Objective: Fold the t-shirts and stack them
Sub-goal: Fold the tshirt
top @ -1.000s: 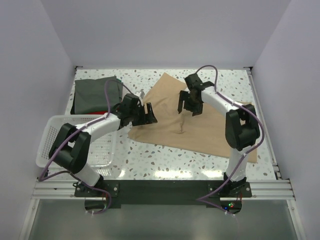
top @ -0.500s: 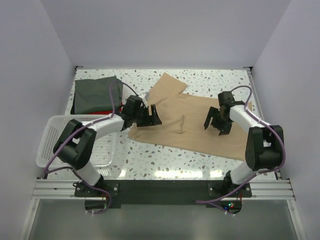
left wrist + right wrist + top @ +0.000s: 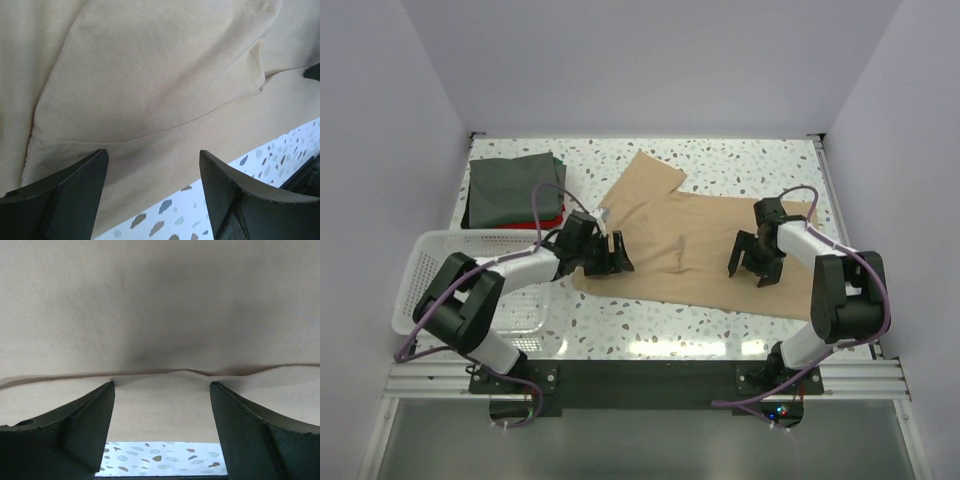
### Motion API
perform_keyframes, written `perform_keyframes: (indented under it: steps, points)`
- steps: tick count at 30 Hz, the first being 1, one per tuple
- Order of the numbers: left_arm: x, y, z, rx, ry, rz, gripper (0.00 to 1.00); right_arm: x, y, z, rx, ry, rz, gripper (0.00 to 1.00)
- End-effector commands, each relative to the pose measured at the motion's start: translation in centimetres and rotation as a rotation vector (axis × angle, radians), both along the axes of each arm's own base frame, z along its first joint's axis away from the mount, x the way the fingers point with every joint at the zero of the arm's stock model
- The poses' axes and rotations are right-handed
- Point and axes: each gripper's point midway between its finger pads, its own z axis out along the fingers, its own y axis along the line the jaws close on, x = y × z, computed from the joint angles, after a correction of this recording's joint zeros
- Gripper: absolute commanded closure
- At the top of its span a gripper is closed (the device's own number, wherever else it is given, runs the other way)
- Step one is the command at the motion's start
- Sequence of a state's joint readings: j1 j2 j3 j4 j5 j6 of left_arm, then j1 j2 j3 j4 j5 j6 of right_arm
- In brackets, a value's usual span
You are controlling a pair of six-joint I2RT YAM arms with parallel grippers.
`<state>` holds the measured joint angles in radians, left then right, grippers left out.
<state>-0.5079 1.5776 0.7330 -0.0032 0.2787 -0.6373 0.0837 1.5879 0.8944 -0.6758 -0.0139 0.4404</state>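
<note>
The tan t-shirt (image 3: 690,245) lies spread across the middle of the table, with a sleeve pointing to the far left. My left gripper (image 3: 610,256) is open and low over its near left edge (image 3: 150,125). My right gripper (image 3: 755,262) is open and low over its right part, with a cloth fold (image 3: 165,374) between the jaws. The dark grey-green t-shirt (image 3: 510,187) lies folded at the far left. It rests on the red t-shirt (image 3: 548,222), which shows as a thin edge.
A white mesh basket (image 3: 440,262) stands at the near left, beside my left arm. White walls close the table on the left, far and right sides. Speckled tabletop (image 3: 740,160) shows beyond the tan shirt.
My right gripper swung from the shirt's middle to its right part and then came nearer. My left gripper shifted a little nearer along the left edge. The tan shirt now lies a little nearer and further left.
</note>
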Motion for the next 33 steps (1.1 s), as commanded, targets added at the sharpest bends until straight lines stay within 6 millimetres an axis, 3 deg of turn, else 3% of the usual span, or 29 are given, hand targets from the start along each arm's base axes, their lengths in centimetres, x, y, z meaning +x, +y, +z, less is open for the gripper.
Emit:
perform_keyframes:
  steps: [1,6,11,15,19,21,25,27,28,30,31,33]
  points:
    - [-4.0,2.0,-1.8,0.065,0.111,0.002,0.21,-3.3,-0.3,-1.3,-0.001,0.094,0.002,0.2]
    - [-7.7,2.8,-1.8,0.037,0.176,-0.006,0.21,-7.0,0.0,-1.5,0.024,0.166,-0.029,0.2]
    - [-10.0,3.6,-1.6,0.047,0.227,-0.033,0.21,-8.4,0.4,-0.8,0.047,0.189,-0.067,0.2]
    - [-10.9,3.4,-0.6,0.027,0.24,-0.06,0.21,-7.9,1.0,0.0,0.075,0.18,-0.069,0.2]
    - [-9.9,2.4,2.6,-0.025,0.151,-0.098,0.21,-6.0,1.6,1.8,0.109,0.133,-0.071,0.2]
    - [-8.7,1.5,5.1,-0.07,0.079,-0.119,0.2,-4.6,1.4,3.8,0.094,0.088,-0.071,0.2]
    - [-5.9,0.2,9.5,-0.104,-0.055,-0.136,0.17,-2.4,-0.9,7.6,-0.03,-0.008,-0.067,0.19]
    - [-4.4,-0.2,10.2,-0.093,-0.097,-0.13,0.17,-0.8,-2.1,9.6,-0.084,-0.081,-0.082,0.19]
    - [-3.3,-0.5,11.3,-0.094,-0.143,-0.134,0.16,-0.3,-2.5,10.1,-0.096,-0.105,-0.093,0.19]
    - [-1.6,-1.0,11.6,-0.083,-0.181,-0.136,0.16,0.8,-3.6,11.0,-0.095,-0.143,-0.137,0.19]
    - [-0.2,-1.5,13.0,-0.085,-0.23,-0.149,0.16,1.5,-3.9,11.2,-0.092,-0.164,-0.143,0.2]
    - [1.6,-2.1,12.6,-0.06,-0.237,-0.166,0.16,2.7,-5.3,11.4,-0.099,-0.186,-0.176,0.2]
